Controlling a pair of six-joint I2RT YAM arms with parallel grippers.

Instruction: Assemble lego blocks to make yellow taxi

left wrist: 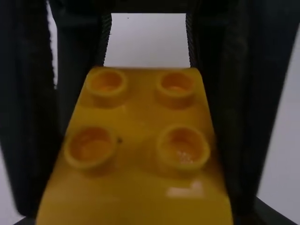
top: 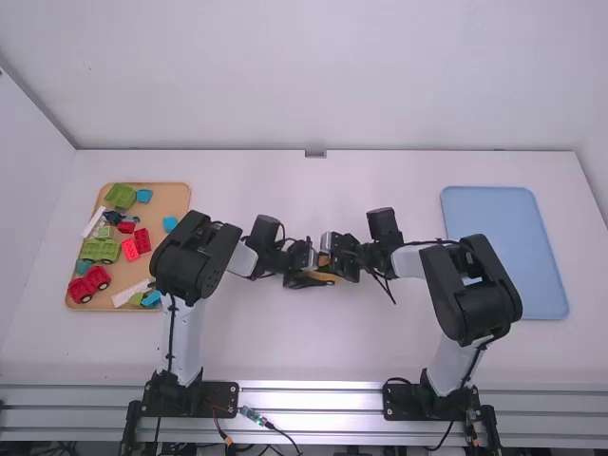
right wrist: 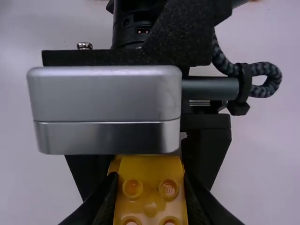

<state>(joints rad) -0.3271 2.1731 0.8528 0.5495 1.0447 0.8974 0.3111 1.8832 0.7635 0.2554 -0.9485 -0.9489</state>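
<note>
Yel. block [right wrist: 151, 171]: tiny raised ltrs on stud [right wrist: 168, 189], R wrist view.

The studded plastic block [left wrist: 136, 117] is yellow-orange; a braided cord [right wrist: 221, 61], speckled black-and-grey. By the white surface's [top: 313, 351] left edge, a tan rectangular tray [top: 173, 196] bears red, green, blue, white plastic blocks [top: 100, 250]; by its right edge, a light-blue rectangular tray [top: 503, 252].
</note>
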